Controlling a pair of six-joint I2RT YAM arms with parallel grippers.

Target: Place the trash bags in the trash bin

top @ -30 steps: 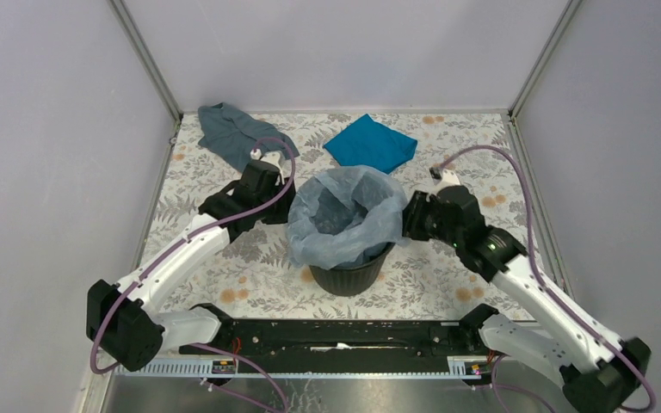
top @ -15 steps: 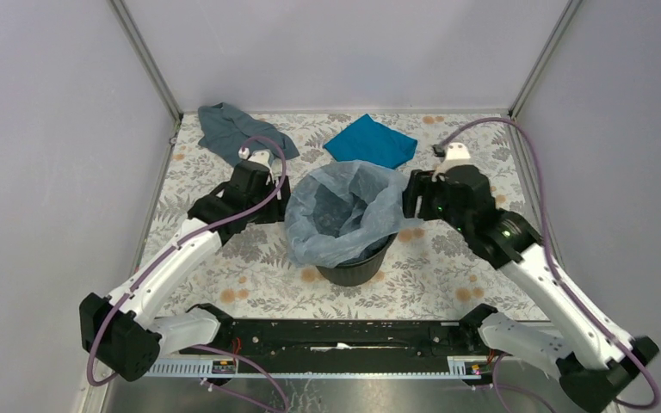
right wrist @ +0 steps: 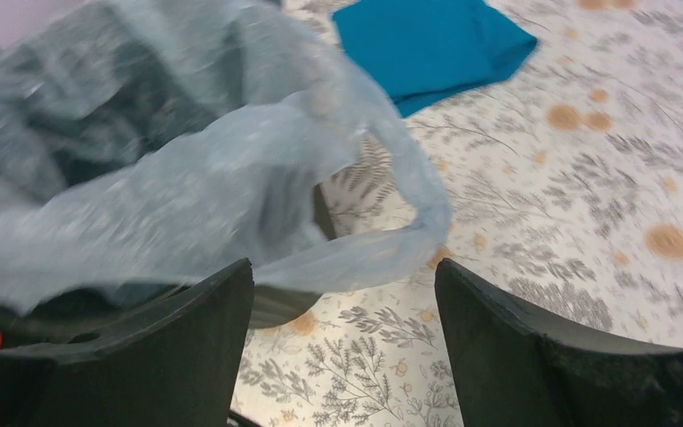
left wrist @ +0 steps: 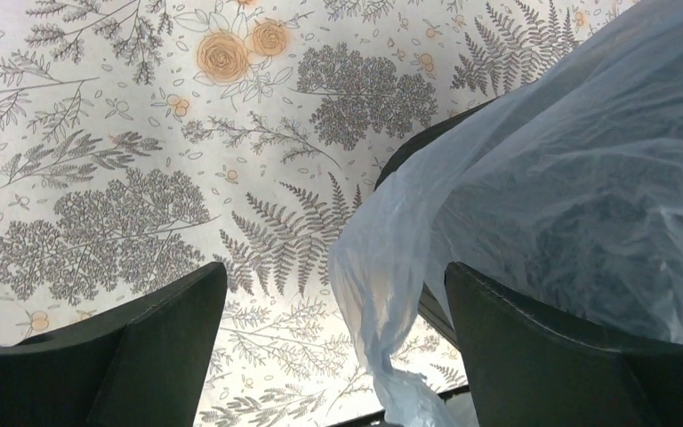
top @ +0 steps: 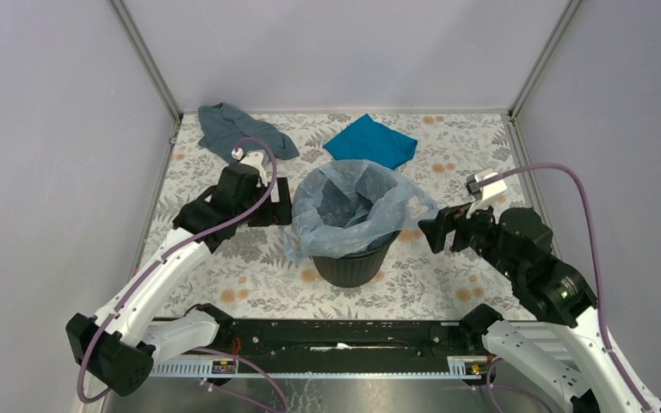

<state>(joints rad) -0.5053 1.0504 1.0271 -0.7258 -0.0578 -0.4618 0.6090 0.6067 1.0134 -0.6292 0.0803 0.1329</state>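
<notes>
The black ribbed trash bin (top: 350, 265) stands mid-table. The pale blue translucent trash bag (top: 353, 200) lines it, its edge draped over the rim all round and hanging down on the left and right. My left gripper (top: 281, 203) is open just left of the bin. In the left wrist view a hanging strand of the bag (left wrist: 382, 311) dangles loose between the spread fingers (left wrist: 133, 356), beside the bin's rim (left wrist: 413, 151). My right gripper (top: 429, 231) is open, a short way right of the bin. In the right wrist view the bag (right wrist: 160, 160) lies ahead of the gripper (right wrist: 344, 277), unheld.
A dull grey-blue cloth (top: 232, 129) lies at the back left and a bright teal cloth (top: 370, 140) at the back middle, also seen as the teal cloth (right wrist: 427, 44) in the right wrist view. Grey walls and metal posts enclose the floral tabletop (top: 447, 284).
Both grippers have opened and let go of the bag. The right gripper pulled back to the right, the left one shifted slightly back-left. The bag's front edge now hangs slightly higher outside the rim.
</notes>
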